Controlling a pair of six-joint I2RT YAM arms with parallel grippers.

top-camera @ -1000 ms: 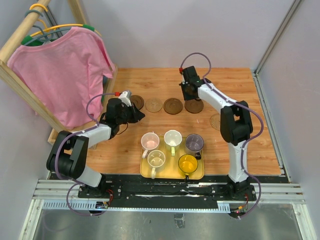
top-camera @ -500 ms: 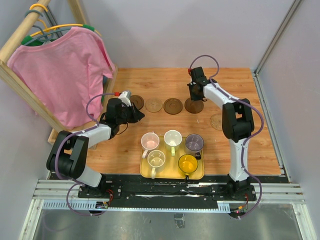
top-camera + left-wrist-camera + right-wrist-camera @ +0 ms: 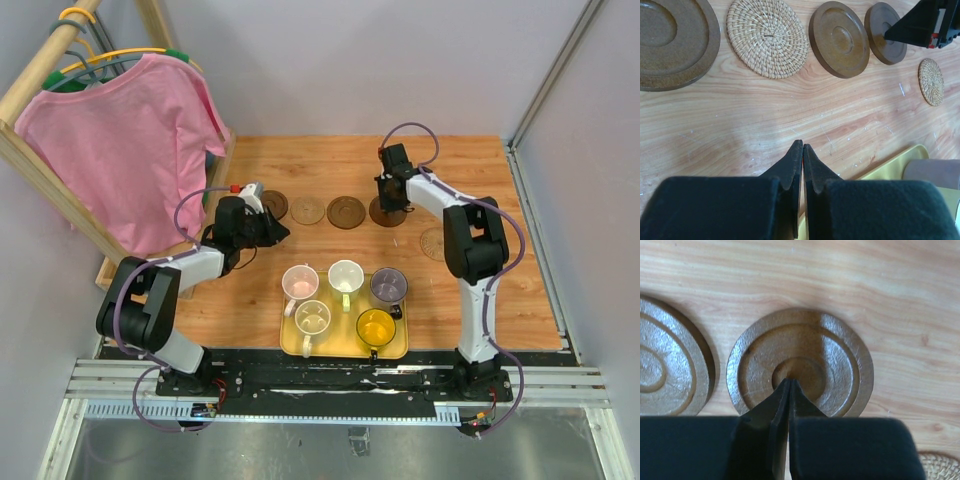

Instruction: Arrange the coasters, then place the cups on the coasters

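Four coasters lie in a row on the wooden table: dark ringed (image 3: 273,205), woven tan (image 3: 308,210), brown (image 3: 346,212) and brown ringed (image 3: 380,215). A fifth, woven coaster (image 3: 431,243) sits apart to the right, half behind the right arm. My right gripper (image 3: 790,381) is shut with its tips over the centre of the ringed coaster (image 3: 840,360); I cannot tell if they touch it. My left gripper (image 3: 803,145) is shut and empty, over bare wood below the row. Several cups stand on the yellow tray (image 3: 345,352): pink (image 3: 300,282), cream (image 3: 346,275), purple (image 3: 389,287), white-green (image 3: 312,317), amber (image 3: 376,326).
A wooden rack with a pink shirt (image 3: 125,140) stands at the back left, close to the left arm. Grey walls and a metal rail (image 3: 545,230) bound the table at the right. The tray corner (image 3: 890,165) and a cup (image 3: 932,172) lie just right of my left gripper.
My right gripper has shifted a little to the right and settled over the fourth coaster's centre, jaws shut. The left arm and the cups have not moved.
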